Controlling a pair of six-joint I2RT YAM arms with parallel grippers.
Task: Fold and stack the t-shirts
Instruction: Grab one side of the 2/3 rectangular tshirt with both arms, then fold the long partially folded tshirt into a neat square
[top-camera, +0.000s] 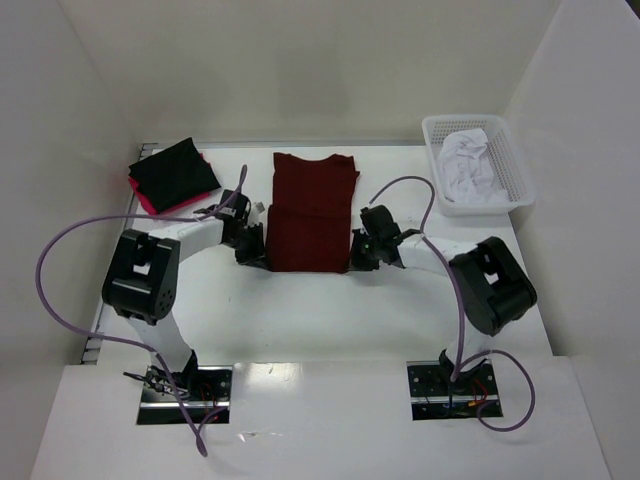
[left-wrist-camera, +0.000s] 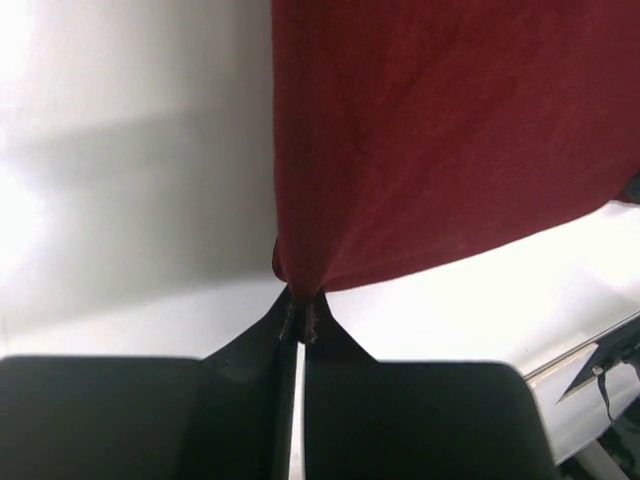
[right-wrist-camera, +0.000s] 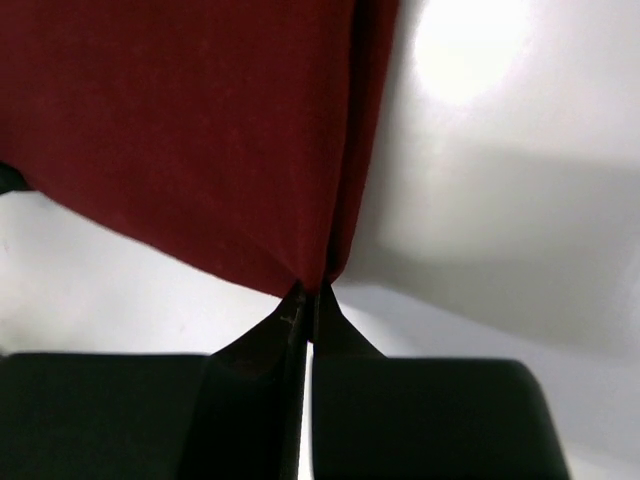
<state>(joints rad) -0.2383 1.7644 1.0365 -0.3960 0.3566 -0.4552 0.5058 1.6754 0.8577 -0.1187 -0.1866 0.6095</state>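
Cloth is caught at both near corners. The long dark maroon cotton t-shirt (top-camera: 311, 212) lies flat in the middle of the white table (top-camera: 320, 320), its sides already turned in so it makes a narrow strip. Its long axis runs straight away from the arm bases, with the collar end at the far side and the hem nearest the arms.

The left gripper (top-camera: 252, 250) is clamped on the near-left corner of that hem. The right gripper (top-camera: 362, 252) is clamped on the near-right corner. In each wrist view the fingers are pressed together with a tuck of maroon fabric between their tips. The two arms stand about level with each other, one at each side of the strip, so neither is nearer.

All the rest of the shirt lies beyond the fingers. To my eye the next fold has to carry the hem up and away towards the collar, with both hands moving evenly so the edge stays square.

The folded black t-shirt (top-camera: 175, 172) sits on a bright pink one (top-camera: 148, 203) at the far left, well apart from the maroon one. A white plastic basket (top-camera: 515, 165) at the far right holds crumpled white cloth (top-camera: 468, 168).
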